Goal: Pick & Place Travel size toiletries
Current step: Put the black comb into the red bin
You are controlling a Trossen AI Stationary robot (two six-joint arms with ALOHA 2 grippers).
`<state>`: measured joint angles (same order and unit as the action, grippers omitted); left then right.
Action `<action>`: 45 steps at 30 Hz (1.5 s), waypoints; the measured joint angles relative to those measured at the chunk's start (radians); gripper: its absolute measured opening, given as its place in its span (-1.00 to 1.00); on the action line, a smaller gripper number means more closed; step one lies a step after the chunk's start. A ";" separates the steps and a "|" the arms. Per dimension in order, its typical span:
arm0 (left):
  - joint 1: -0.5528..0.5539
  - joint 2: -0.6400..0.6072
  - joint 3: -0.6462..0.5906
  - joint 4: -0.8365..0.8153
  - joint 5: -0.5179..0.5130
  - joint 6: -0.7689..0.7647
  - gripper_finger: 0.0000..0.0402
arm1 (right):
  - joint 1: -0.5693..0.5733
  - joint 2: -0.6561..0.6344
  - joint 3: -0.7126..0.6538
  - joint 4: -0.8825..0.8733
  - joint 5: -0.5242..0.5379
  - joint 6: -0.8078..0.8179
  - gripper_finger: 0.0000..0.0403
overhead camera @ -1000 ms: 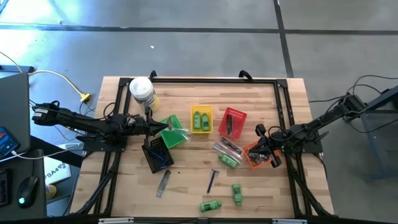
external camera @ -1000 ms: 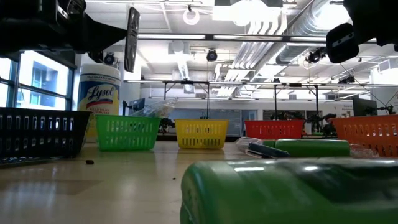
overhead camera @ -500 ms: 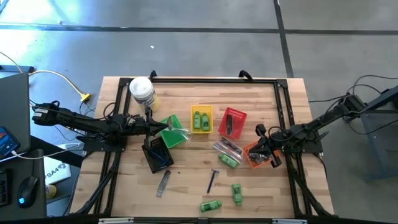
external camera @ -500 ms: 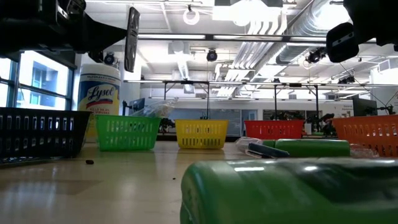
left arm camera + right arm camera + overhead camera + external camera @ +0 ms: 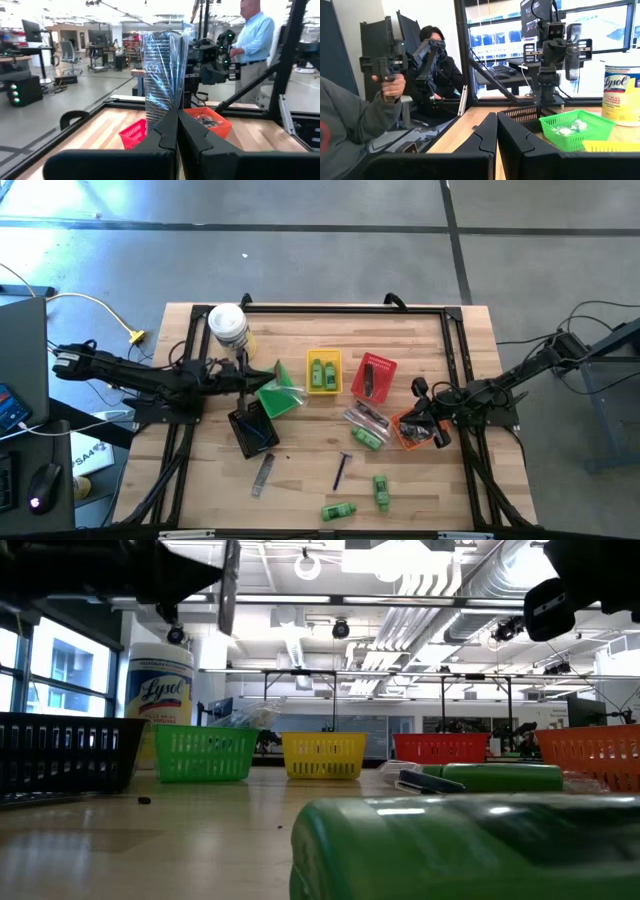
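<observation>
Travel size toiletries: they are spread over the desk (image 5: 420,340); some are sorted into small baskets, several lie loose on the near half, and one is held in the air.
Canister: the white canister (image 5: 228,326) stands at the far left corner and is no part of the job.
Baskets: the black basket (image 5: 252,428), green basket (image 5: 281,397), yellow basket (image 5: 323,372), red basket (image 5: 373,377) and orange basket (image 5: 409,432) are strung across the middle of the desk.
Left end effector: the left end effector (image 5: 177,112) is closed tight on a wrapped comb (image 5: 164,70), held upright above the desk beside the green basket and beyond the black one.
Right end effector: the right end effector (image 5: 496,117) is closed with nothing in it and is parked over the orange basket.
Loose pieces: three green bottles (image 5: 340,509), a razor (image 5: 342,470), a flat comb (image 5: 263,474) and a clear-bagged item are left on the bare wood.
Step in hand: the held comb is judged to be on its way to a basket; which one cannot be told.
Doing it well: the comb should be centred over the chosen basket, lowered until its lower end is inside the rim, and only then released, so that the slippery wrapper is not caught on the wall and the light basket is not tipped.
</observation>
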<state>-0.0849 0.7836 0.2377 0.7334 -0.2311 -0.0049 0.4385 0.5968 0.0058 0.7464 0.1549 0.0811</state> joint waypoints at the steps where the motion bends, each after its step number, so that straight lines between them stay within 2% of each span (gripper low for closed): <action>1: 0.000 0.018 0.025 -0.010 -0.006 0.001 -1.00 | 0.000 0.000 0.000 0.006 0.000 0.000 -0.98; 12: 0.004 0.278 0.287 -0.070 -0.010 0.001 -1.00 | 0.000 0.000 0.000 0.022 0.000 -0.006 -0.98; 16: 0.057 0.356 0.369 -0.119 0.004 -0.025 -1.00 | 0.000 0.000 0.000 0.032 -0.002 -0.006 -0.98; 22: 0.148 0.461 0.423 -0.122 0.115 -0.080 -1.00 | 0.000 0.000 0.000 0.034 -0.029 0.000 -0.98; 33: 0.196 0.711 0.549 -0.090 0.201 -0.132 -1.00 | 0.000 0.000 0.000 0.029 -0.026 -0.006 -0.98; 42: 0.197 0.879 0.705 -0.101 0.186 -0.135 -1.00 | 0.000 0.000 0.000 0.021 -0.027 -0.006 -0.98; 45: 0.196 0.929 0.779 -0.168 0.169 -0.156 -1.00 | 0.000 0.000 0.000 0.020 -0.027 -0.006 -0.98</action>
<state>0.1116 1.7124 1.0167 0.5658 -0.0625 -0.1613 0.4381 0.5964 0.0055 0.7662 0.1276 0.0746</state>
